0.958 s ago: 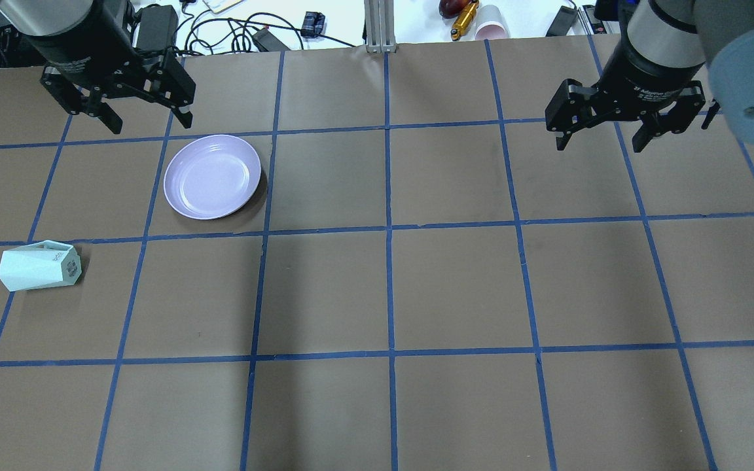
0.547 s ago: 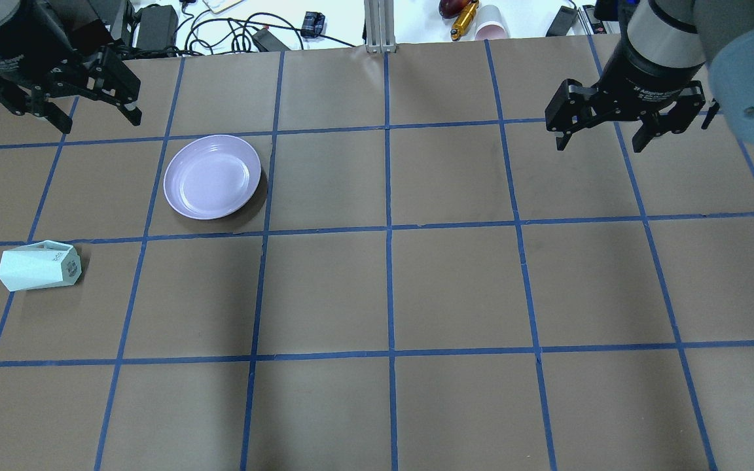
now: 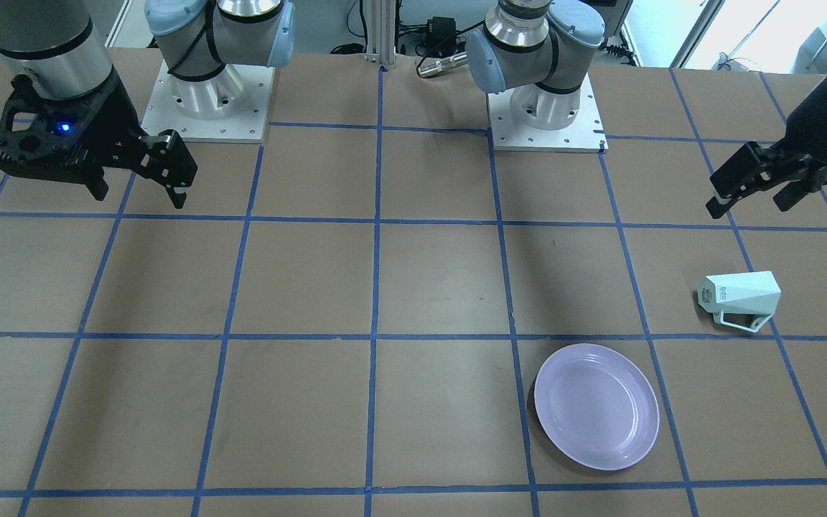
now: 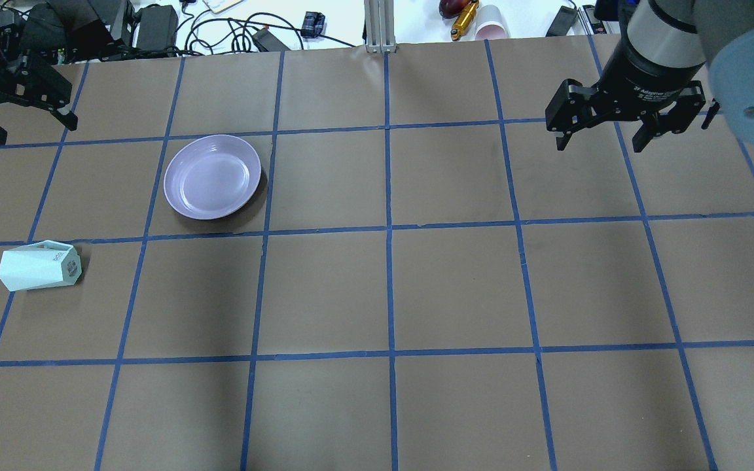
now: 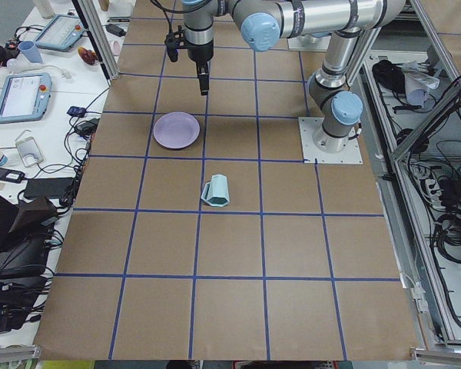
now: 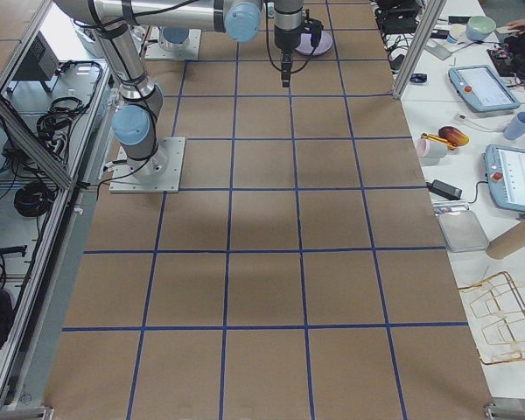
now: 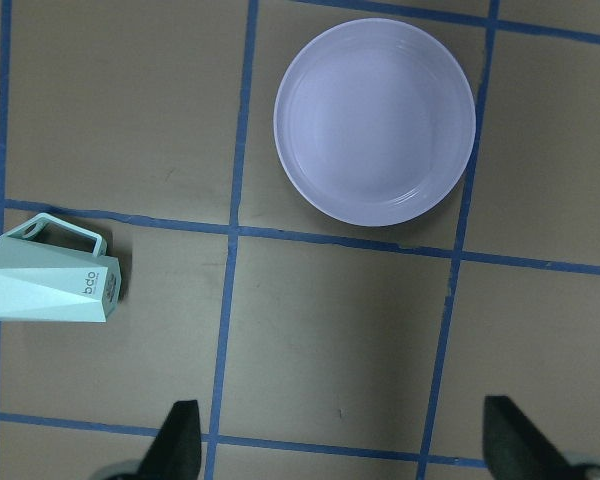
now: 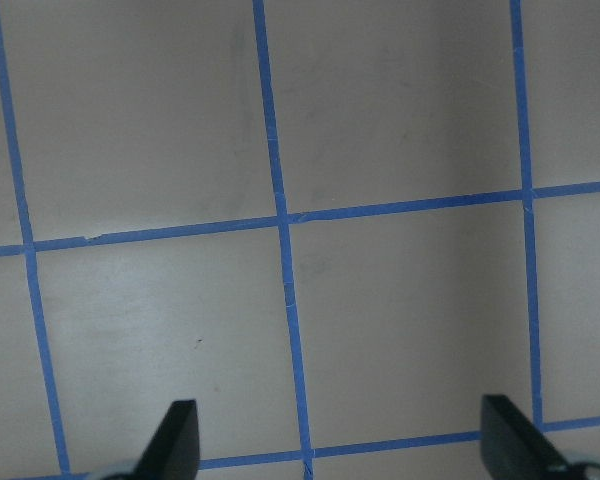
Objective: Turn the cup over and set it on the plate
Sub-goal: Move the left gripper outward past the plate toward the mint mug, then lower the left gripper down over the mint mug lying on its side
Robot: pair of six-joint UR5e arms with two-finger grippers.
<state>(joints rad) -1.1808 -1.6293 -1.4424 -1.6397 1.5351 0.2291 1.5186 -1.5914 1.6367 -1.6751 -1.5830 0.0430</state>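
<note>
Left gripper (image 4: 33, 129) had swung outward from the round lavender plate (image 4: 212, 176), claw spread; right gripper (image 4: 599, 145) likewise spread; mint-green faceted cup (image 4: 36, 266) lay sideways.

Left tool (image 4: 36, 133) is cut by the overhead frame's left edge. From the right-side camera, the right arm (image 6: 289, 24) masks much of the plate (image 6: 322, 44). Lettering on the cup (image 4: 38, 265) is illegible overhead.

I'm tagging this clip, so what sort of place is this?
Probably a robotics lab: the left arm and right arm bolted to a table with a blue tape grid, a teach pendant alongside.
</note>
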